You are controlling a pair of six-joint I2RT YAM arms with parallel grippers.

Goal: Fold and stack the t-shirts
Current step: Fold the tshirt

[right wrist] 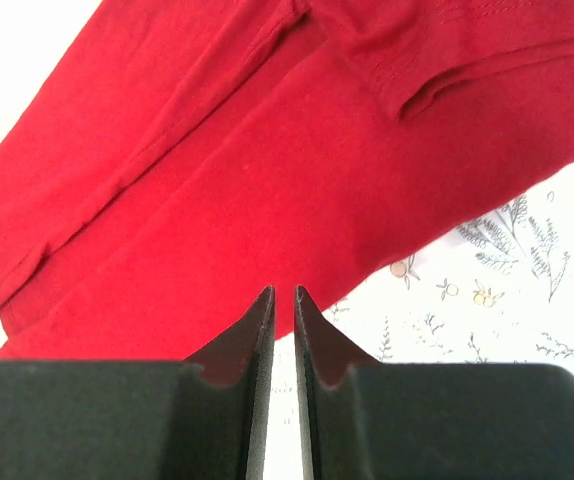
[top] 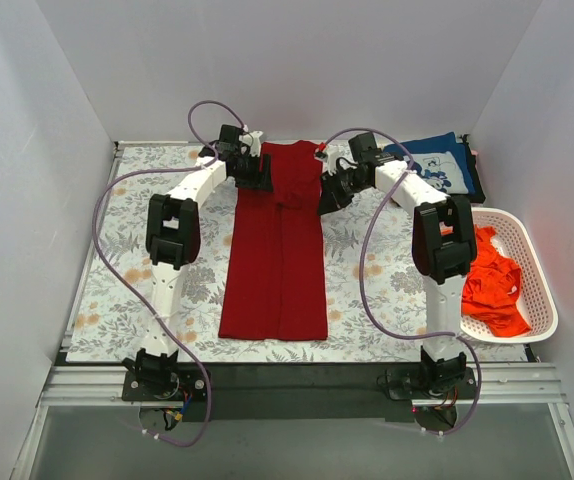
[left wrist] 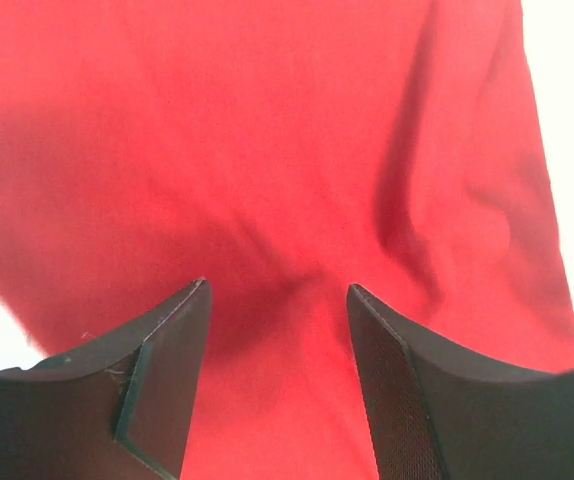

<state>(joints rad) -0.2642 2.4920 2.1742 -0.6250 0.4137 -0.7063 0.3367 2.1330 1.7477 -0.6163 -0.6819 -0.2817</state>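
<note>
The dark red t-shirt (top: 275,250) lies as a long narrow strip down the middle of the table, collar end at the back. It fills the left wrist view (left wrist: 267,130) and shows in the right wrist view (right wrist: 217,170). My left gripper (top: 254,172) is open over the shirt's back left part, and its jaws (left wrist: 277,285) stand apart with cloth beneath them. My right gripper (top: 329,195) is at the shirt's right edge near the back. Its fingers (right wrist: 284,292) are almost together with nothing between them. The navy printed t-shirt (top: 435,165) lies folded at the back right. The orange-red t-shirt (top: 492,285) is crumpled in the basket.
The white perforated basket (top: 539,290) stands at the right edge of the table. The floral table cloth (top: 147,290) covers the table. White walls close in the left, back and right sides.
</note>
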